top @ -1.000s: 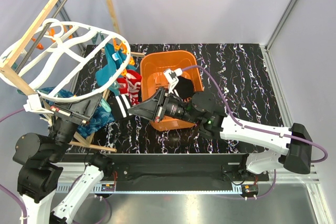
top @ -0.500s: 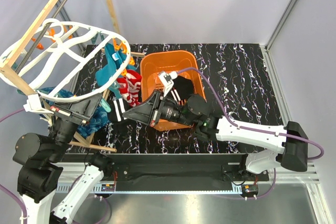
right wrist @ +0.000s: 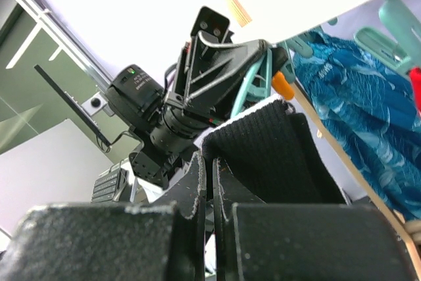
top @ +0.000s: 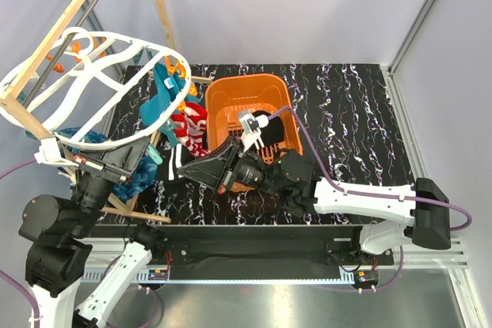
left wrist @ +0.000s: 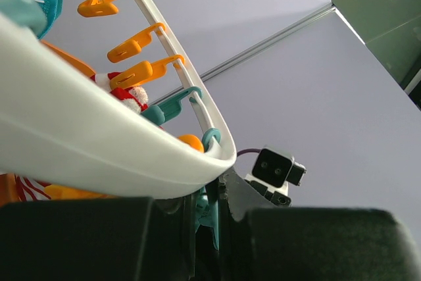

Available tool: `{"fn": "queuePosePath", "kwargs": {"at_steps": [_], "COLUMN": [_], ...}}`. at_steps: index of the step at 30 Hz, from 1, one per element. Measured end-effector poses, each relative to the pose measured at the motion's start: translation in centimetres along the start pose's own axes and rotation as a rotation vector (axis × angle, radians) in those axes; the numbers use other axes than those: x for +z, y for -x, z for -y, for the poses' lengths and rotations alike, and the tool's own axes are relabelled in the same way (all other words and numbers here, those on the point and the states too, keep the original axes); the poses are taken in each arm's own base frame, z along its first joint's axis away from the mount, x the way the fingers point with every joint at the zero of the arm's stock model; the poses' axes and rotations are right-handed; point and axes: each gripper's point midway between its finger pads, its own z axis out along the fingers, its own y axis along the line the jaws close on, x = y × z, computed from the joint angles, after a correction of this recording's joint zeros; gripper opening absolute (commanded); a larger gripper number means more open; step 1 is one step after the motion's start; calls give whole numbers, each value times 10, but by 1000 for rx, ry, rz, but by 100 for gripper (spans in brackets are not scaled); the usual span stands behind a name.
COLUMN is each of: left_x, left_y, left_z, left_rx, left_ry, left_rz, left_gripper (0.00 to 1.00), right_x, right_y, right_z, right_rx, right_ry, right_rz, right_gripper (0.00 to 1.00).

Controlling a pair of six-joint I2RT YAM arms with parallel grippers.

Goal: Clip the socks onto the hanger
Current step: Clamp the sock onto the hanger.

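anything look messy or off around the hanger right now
No, a blue patterned cloth hangs down from the hanger beside the wooden frame, like the teal cloth.

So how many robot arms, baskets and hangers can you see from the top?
Arms: 2
Baskets: 1
Hangers: 1
Total: 4
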Motion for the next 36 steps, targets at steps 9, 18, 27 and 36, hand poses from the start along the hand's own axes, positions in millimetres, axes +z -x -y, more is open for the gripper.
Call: {"fn": "queuePosePath", "kwargs": {"at_steps": [9,18,27,36], "left_x": [0,0,0,0], "left_y": [0,0,0,0], "left_z": [0,0,1,1], "left_rx": [-8,-12,-16,-16], "left_ry": [0,0,-1,-1], "left_rz": [0,0,0,0], "left_gripper": [0,0,0,0], "right_x": [7,12,13,12], "right_y": [-7,-17,-14,-12], "right_z": [8,20,16,12], "right_rx": [-28,-54,-85,-91], "right_ry": [23,27,47,58], "right_rz": [20,21,39,45], "right_gripper": [0,0,0,0]}}
